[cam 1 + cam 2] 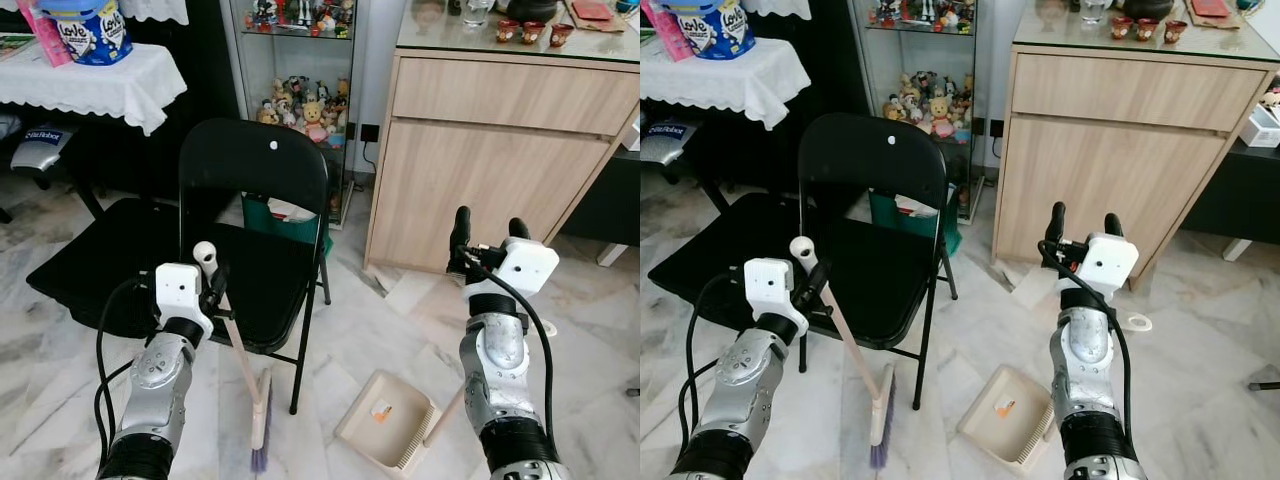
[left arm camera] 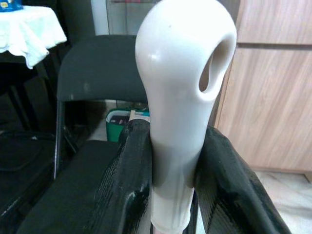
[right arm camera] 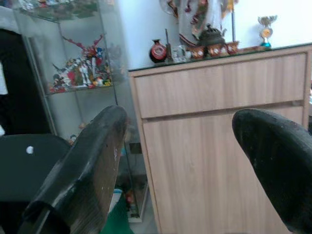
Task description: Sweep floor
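A robot stands on a marble floor (image 1: 380, 330) facing a black folding chair (image 1: 255, 215) and a wooden cabinet (image 1: 490, 160).

The left tool (image 1: 212, 285) is clenched around the white handle of a broom (image 1: 243, 360), just below the handle's looped end. From that tool the broom slants down and slightly toward the robot's right, and its purple bristles rest on the floor below the tool, close beside the chair's front leg. In the left wrist view, the handle (image 2: 183, 112) sits squeezed between the two black fingers (image 2: 129, 185).

The right tool (image 1: 489, 232) is raised and released, fingers spread wide and holding nothing. A beige dustpan (image 1: 388, 420) lies flat on the floor below this tool and a little toward the broom. Its long handle runs out past the right arm. The dustpan lies near the bristles but not touching them.

The sweeping seems to be at an early stage: the broom is in hand and on the floor, but no pile of dirt can be made out, and the dustpan looks empty apart from a small label. Sweeping toward the dustpan appears to be left to do.
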